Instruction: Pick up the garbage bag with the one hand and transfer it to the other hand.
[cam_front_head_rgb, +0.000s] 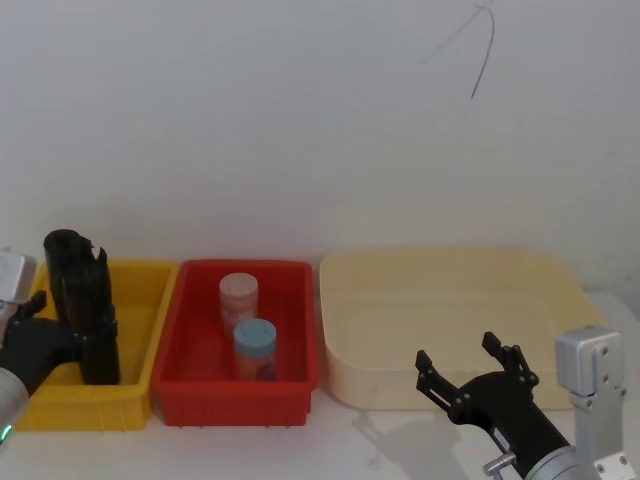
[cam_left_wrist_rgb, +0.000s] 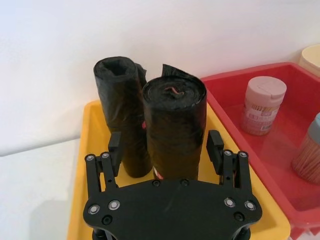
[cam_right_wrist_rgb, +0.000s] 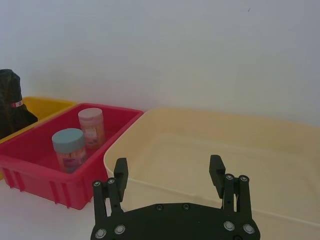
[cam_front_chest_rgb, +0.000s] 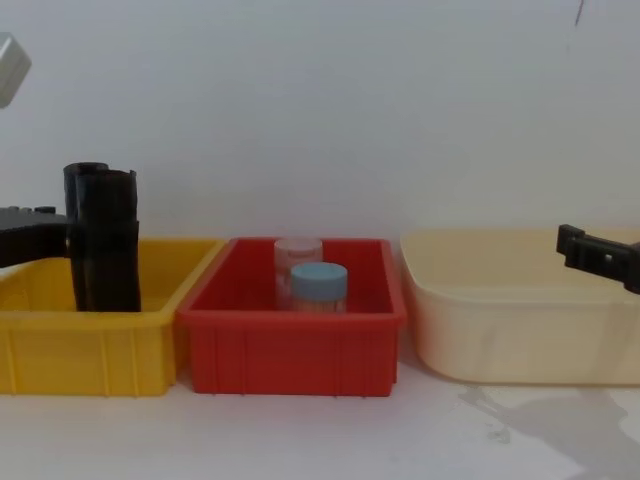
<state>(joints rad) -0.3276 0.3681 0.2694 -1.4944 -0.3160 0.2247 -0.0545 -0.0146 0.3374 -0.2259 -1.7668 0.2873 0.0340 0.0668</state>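
Two black rolls stand upright, side by side, in the yellow bin (cam_front_head_rgb: 140, 300). The nearer one, the garbage bag (cam_left_wrist_rgb: 175, 130) (cam_front_head_rgb: 100, 310) (cam_front_chest_rgb: 118, 240), has a pinkish curl in its core. A small red mark shows where the two rolls meet. My left gripper (cam_left_wrist_rgb: 165, 142) (cam_front_head_rgb: 80, 338) (cam_front_chest_rgb: 40, 235) reaches in from the left and is open, with a finger on each side of the garbage bag and a gap at both. My right gripper (cam_front_head_rgb: 457, 352) (cam_right_wrist_rgb: 169, 167) (cam_front_chest_rgb: 580, 245) hovers open at the front edge of the cream tub.
The second black roll (cam_left_wrist_rgb: 117, 110) (cam_front_head_rgb: 65, 265) stands just behind the garbage bag. A red bin (cam_front_head_rgb: 240, 385) in the middle holds a pink-lidded jar (cam_front_head_rgb: 238, 295) and a blue-lidded jar (cam_front_head_rgb: 254, 345). The cream tub (cam_front_head_rgb: 450, 280) sits at the right. A white wall runs behind.
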